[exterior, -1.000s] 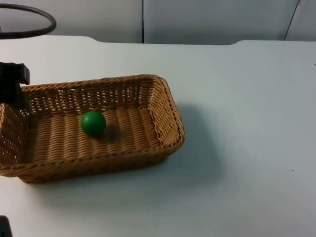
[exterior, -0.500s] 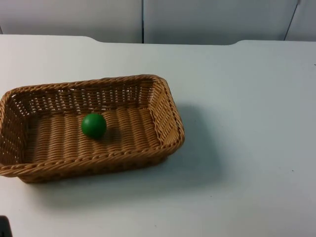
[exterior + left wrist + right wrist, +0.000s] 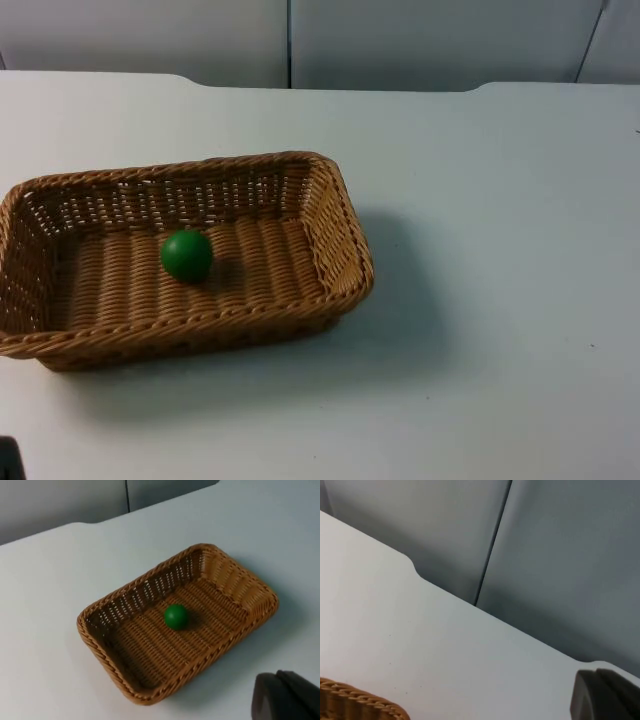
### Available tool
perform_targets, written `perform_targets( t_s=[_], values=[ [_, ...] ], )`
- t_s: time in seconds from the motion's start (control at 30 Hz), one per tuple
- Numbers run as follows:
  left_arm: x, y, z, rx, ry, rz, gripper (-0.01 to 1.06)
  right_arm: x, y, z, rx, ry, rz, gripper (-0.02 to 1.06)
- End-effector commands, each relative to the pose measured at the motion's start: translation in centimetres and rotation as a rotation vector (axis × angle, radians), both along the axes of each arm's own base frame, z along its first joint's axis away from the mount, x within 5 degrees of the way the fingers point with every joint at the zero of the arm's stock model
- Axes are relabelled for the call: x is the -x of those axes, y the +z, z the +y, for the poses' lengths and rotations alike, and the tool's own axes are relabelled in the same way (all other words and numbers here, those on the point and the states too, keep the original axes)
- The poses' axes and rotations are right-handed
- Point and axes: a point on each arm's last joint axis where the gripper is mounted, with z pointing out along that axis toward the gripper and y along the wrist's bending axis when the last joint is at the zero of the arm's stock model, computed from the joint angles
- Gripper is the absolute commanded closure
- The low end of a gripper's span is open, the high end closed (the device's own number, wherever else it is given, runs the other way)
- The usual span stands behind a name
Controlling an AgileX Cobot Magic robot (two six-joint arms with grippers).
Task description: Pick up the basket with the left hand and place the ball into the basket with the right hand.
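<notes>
Bench [image 3: 500,200]: white top, ending at the grey partition wall [image 3: 420,40] along its far edge.

Basket [image 3: 335,225]: rectangular wicker tray, resting flat on the bench toward its left edge, open side up. Long axis runs roughly parallel to the far edge, slightly skewed; one short end points at the bench's left edge, the other toward its middle. In the left wrist view the basket [image 3: 240,587] lies well apart from the camera, seen whole from above.

Ball [image 3: 186,255]: green, on the basket floor, left of the floor's middle and nearer the far long wall than the near one, apparently touching no wall. Same in the left wrist view, ball [image 3: 176,616] on the weave.

Change: a second ago the left arm stood at the basket's far-left corner; half a second ago it was gone from the top view, and remains so. The ball has shifted a shade leftward. Basket unmoved.

Judgement: ball in basket, basket released; task looks complete, arms pulled back.

Left end effector and right end effector: opening cannot be told for either; neither appears to hold anything.
</notes>
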Motion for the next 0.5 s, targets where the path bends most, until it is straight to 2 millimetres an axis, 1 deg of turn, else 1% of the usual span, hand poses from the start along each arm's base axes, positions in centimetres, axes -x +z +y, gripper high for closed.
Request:
perform_targets(
  t_s=[0.0,0.03,0.1,0.13,0.2,0.23,0.27,0.37,0.4,0.47],
  values=[
    [0.9,-1.4,0.1,0.002,-0.011,0.002,1.05,0.4,0.7,-0.2,0.000,0.003,-0.005,1.05],
    [1.5,-2.7,0.3,0.025,0.010,-0.006,1.05,0.6,0.8,-0.3,0.002,0.001,-0.002,1.05],
    [2.0,-4.2,0.5,0.046,0.035,-0.021,1.05,1.0,1.3,-0.6,0.014,0.007,-0.005,1.05],
    [2.0,-4.2,0.5,0.046,0.035,-0.021,1.05,1.0,1.3,-0.6,0.014,0.007,-0.005,1.05],
    [2.5,-5.6,0.9,0.046,0.069,-0.021,1.05,1.4,1.6,-0.8,0.035,0.019,-0.002,1.05],
    [2.8,-6.0,1.2,0.050,0.098,-0.028,1.05,1.7,1.8,-1.0,0.049,0.023,0.003,1.05],
    [2.8,-6.0,1.2,0.050,0.098,-0.028,1.05,1.7,1.8,-1.0,0.049,0.023,0.003,1.05],
    [3.8,-6.0,1.5,0.061,0.110,-0.082,1.05,2.7,2.7,-1.4,0.093,0.063,0.001,1.05],
    [3.8,-6.0,1.5,0.061,0.110,-0.082,1.05,2.7,2.7,-1.4,0.093,0.063,0.001,1.05],
    [4.5,-6.1,1.7,0.064,0.113,-0.095,1.05,4.0,3.7,-1.7,0.102,0.118,-0.005,1.05]
  ],
)
